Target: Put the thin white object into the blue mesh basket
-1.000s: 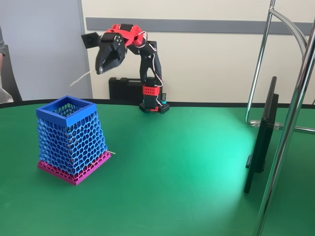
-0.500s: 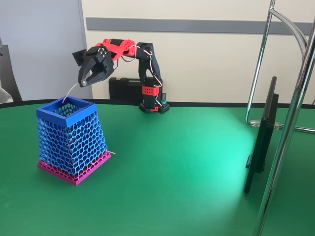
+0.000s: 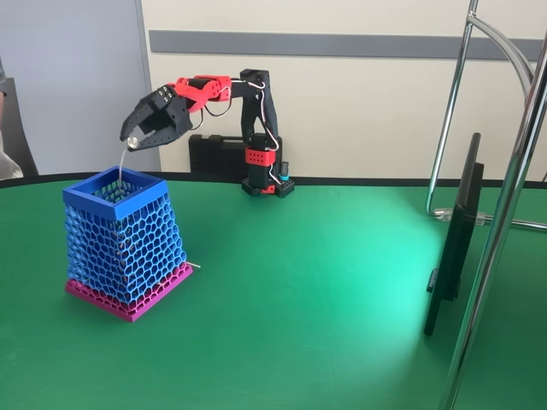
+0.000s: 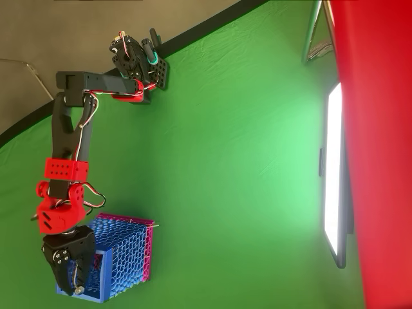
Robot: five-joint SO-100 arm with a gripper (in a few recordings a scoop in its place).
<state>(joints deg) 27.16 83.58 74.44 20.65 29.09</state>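
Observation:
The blue mesh basket (image 3: pixel 125 245) stands on its magenta base at the left of the green table, with its rim (image 3: pixel 152 181) open upward. My black gripper (image 3: pixel 129 143) hovers just above the rim's far side, on a red and black arm. It is letting go of the thin white object (image 3: pixel 121 165), which hangs straight down from the fingertips with its lower end inside the basket's opening. In the overhead view the gripper (image 4: pixel 76 288) sits over the basket (image 4: pixel 125 254), clear of the rim.
A short whitish stub (image 3: pixel 196 266) lies on the table against the basket's base. A black case (image 3: pixel 214 155) stands behind the arm's base (image 3: pixel 267 184). Chrome stand tubes (image 3: pixel 500 248) rise at the right. Green table (image 3: pixel 299 307) spreads in front.
The gripper has swung left and lowered toward the basket with the strand. The strand has turned from sticking out sideways to hanging down into the basket's opening.

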